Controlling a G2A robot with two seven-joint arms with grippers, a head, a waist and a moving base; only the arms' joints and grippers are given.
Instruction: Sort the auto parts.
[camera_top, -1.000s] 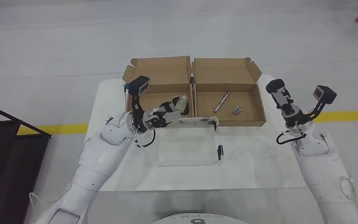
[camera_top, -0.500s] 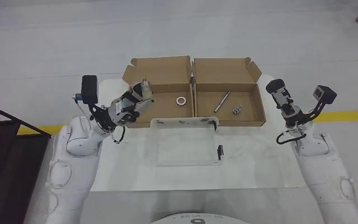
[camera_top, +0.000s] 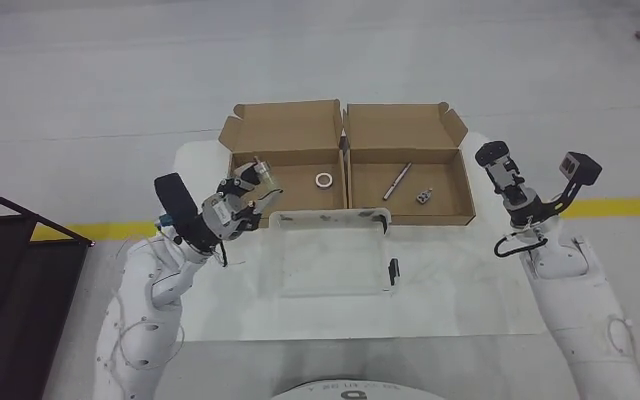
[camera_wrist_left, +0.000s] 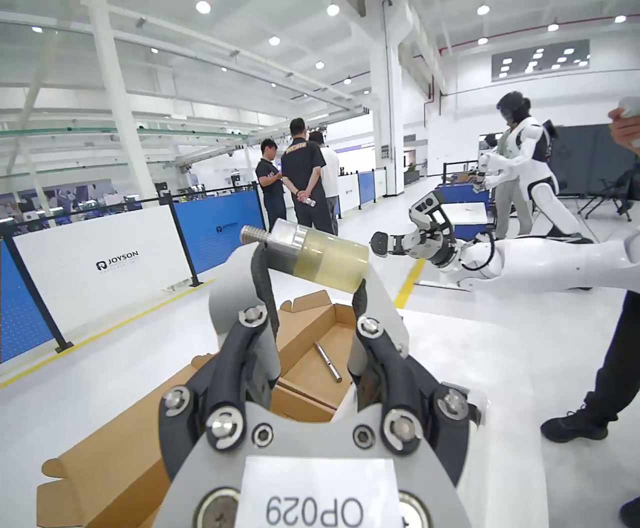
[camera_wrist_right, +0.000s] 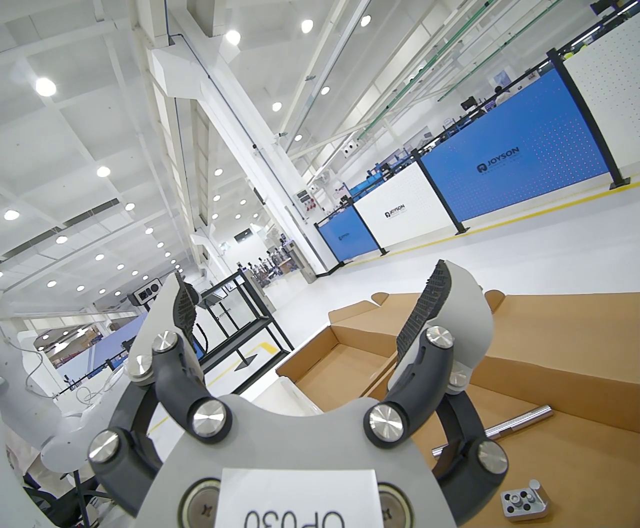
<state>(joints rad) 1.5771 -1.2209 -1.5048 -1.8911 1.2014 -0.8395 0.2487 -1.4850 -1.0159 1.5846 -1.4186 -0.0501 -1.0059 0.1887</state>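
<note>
My left gripper (camera_top: 256, 186) is shut on a pale yellowish cylinder with a metal cap and threaded stud (camera_top: 262, 168) (camera_wrist_left: 316, 255). It holds the cylinder above the left end of the left cardboard box (camera_top: 290, 165). A metal ring (camera_top: 323, 180) lies in that box. In the right cardboard box (camera_top: 455, 205) lie a metal rod (camera_top: 397, 181) (camera_wrist_right: 500, 429) and a small metal block (camera_top: 424, 196) (camera_wrist_right: 525, 501). My right gripper (camera_top: 497, 160) (camera_wrist_right: 310, 290) stands open and holds nothing, just beyond that box's right end.
A clear plastic tray (camera_top: 300, 285) sits in front of the boxes on the white table (camera_top: 450, 290), with a small black part (camera_top: 393, 270) near its right edge. The box flaps stand up at the back.
My left arm has swung left with the cylinder, from over the ring's spot to the box's left end. The ring now shows. The right arm has kept still.
</note>
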